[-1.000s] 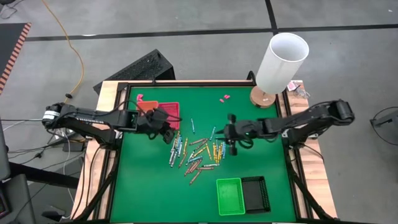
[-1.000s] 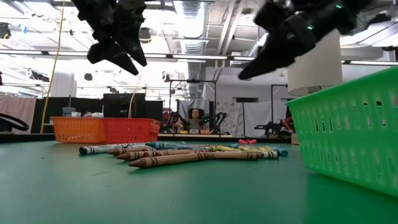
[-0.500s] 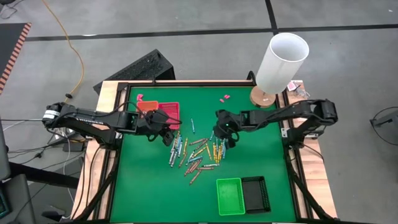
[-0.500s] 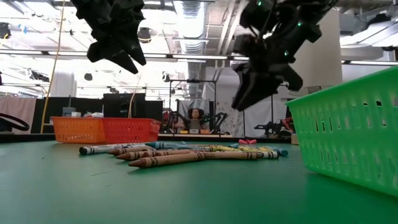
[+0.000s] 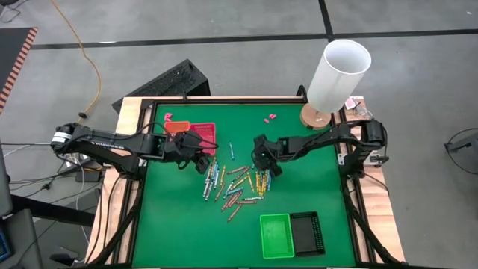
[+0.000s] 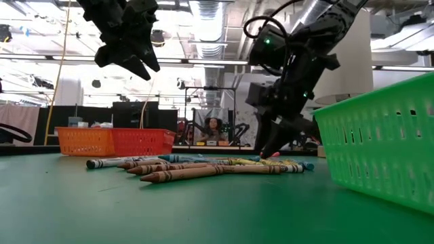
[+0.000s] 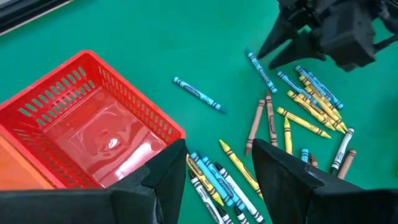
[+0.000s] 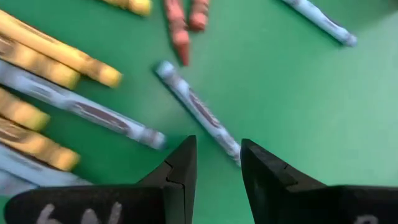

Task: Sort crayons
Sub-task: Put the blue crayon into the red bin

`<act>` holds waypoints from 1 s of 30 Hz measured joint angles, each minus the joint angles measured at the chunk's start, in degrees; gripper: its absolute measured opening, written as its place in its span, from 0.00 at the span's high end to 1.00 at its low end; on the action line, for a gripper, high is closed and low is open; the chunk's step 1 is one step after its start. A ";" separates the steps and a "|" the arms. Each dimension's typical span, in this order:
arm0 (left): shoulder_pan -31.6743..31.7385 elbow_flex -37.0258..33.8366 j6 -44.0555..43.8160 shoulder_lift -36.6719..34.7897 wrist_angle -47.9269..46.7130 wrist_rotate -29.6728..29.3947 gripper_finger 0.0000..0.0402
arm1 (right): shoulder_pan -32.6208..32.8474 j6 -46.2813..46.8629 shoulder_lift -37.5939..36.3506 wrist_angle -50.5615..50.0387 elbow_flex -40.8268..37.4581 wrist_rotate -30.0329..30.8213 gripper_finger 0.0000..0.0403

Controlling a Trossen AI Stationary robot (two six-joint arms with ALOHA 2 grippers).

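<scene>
At table centre we find the crayons [image 5: 235,184] still unsorted, red basket [image 5: 200,135] at ten o'clock empty; right gripper [image 5: 272,171] open over them, left gripper [image 5: 201,165] open, holding nothing.

Your inventory of surfaces:
- table cover [image 5: 179,217]: matt green, cloth-like, smooth.
- table frame [image 5: 131,112], upper left: pale bare wood.
- crayons [image 7: 298,118]: paper-wrapped, dull.
- red basket [image 7: 87,130]: glossy plastic lattice, shiny floor.
- green basket [image 6: 380,142], right: perforated plastic.
- left gripper [image 7: 214,168], right gripper [image 8: 214,165]: matt black plastic fingers.
</scene>
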 joint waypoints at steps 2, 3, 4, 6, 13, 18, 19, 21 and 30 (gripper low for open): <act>-0.01 0.00 -0.03 0.00 0.02 -0.01 0.57 | 0.01 -0.94 -0.34 0.29 0.00 0.35 0.70; -0.01 0.00 -0.03 0.00 0.02 -0.01 0.57 | 0.02 -1.17 -0.60 0.35 0.00 0.35 0.70; -0.01 0.00 -0.03 0.00 0.08 -0.03 0.57 | 0.02 -1.41 -1.04 0.53 0.00 0.35 0.70; -0.01 -0.02 -0.10 0.00 0.05 -0.62 0.57 | -0.07 -2.78 -1.58 0.69 0.00 0.31 0.70; 0.00 -0.02 0.04 0.00 0.07 -0.41 0.57 | -0.91 -11.52 -0.52 0.66 0.04 -2.90 0.70; -0.01 -0.02 0.03 0.00 0.05 0.19 0.57 | -1.73 -15.00 -0.26 0.75 1.11 -2.87 0.70; -0.01 -0.02 0.01 0.00 0.06 0.19 0.57 | -2.08 -15.00 -0.26 0.50 1.76 -2.89 0.70; -0.01 -0.02 0.06 0.00 0.06 0.20 0.57 | -2.69 -15.41 -0.26 -0.17 3.13 -3.25 0.70; -0.01 -0.02 0.04 0.00 0.07 1.04 0.57 | -5.54 -14.82 -0.26 -9.71 8.08 -14.10 0.70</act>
